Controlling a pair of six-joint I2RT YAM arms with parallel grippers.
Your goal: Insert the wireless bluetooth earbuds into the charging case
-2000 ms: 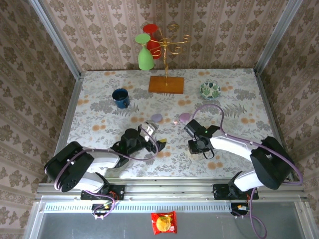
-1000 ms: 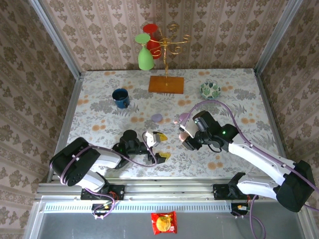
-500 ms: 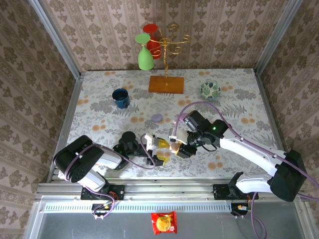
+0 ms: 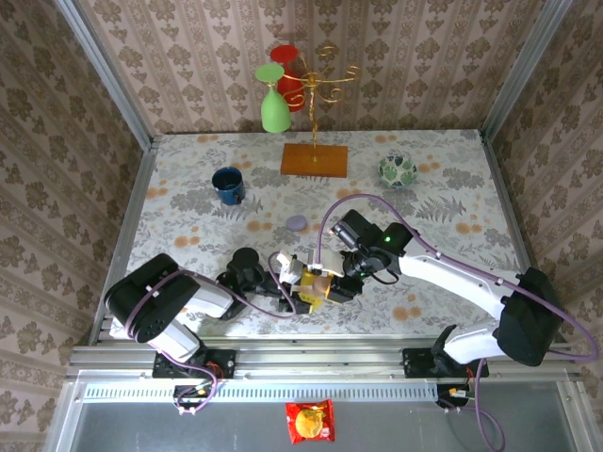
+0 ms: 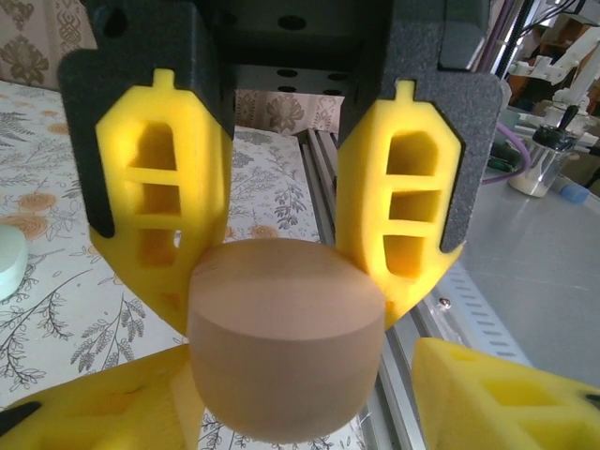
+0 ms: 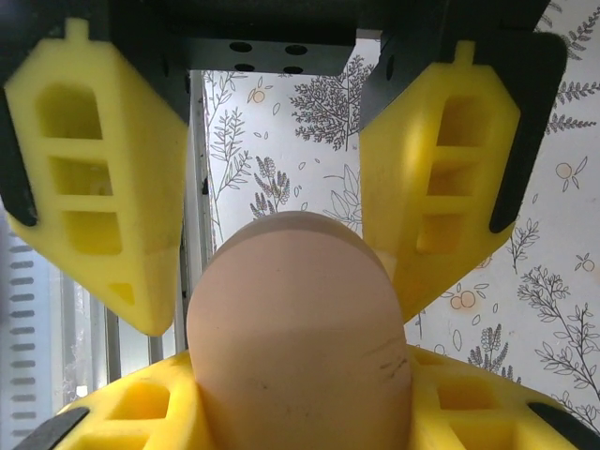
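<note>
A peach-pink egg-shaped charging case hangs just above the table's near middle, held from the right. My right gripper is shut on it, its yellow pads against the case in the right wrist view. From the left, my left gripper meets it. Its pads are still closing on both flanks of the case. The case's lid is closed. The earbuds are out of view.
A lilac case lies just behind the grippers. Further back are a blue mug, a patterned ball and a gold stand on a wooden base with green and red glasses. The metal rail runs close in front.
My right arm has carried the pink case leftward from mid-table to the left gripper. The left gripper's jaws are narrowing onto it.
</note>
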